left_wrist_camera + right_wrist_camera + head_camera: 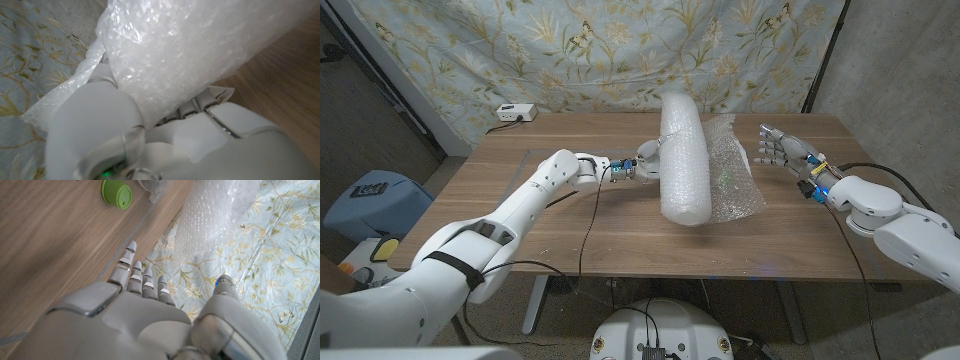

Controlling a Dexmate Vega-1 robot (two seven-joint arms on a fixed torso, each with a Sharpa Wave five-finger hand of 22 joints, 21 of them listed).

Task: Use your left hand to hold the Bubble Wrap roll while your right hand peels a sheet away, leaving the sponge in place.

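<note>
The Bubble Wrap roll (pixel 684 160) is one white roll; the left hand holds it up above the middle of the wooden table (pixel 550 225), its length running from the far edge toward the near edge, a little tilted. One loose sheet (pixel 733 175) of the same wrap spreads out from the roll's right side and hangs above the wood. To the left of the roll, at the far left corner of the table, stands one small white box (pixel 516 113), well apart from the roll; between this box and the roll the wood is bare. The left hand (pixel 646 162) reaches in from the left and presses against the roll's left side about halfway along it; in the left wrist view the fingers (pixel 200 106) lie under the wrap and the thumb (pixel 95 125) is against it, so the hand grasps the roll. Near of the roll there is a broad strip of free wood up to the table's near edge. To the right of the sheet, the right hand (pixel 775 150) hovers with its fingers spread apart and holds nothing; it is near the sheet's right border but not touching it. In the right wrist view one green round thing (pixel 116 192) lies on the table beyond the fingertips (pixel 131 247); I cannot tell what it is. Behind the table hangs one flowered cloth (pixel 620 50).
</note>
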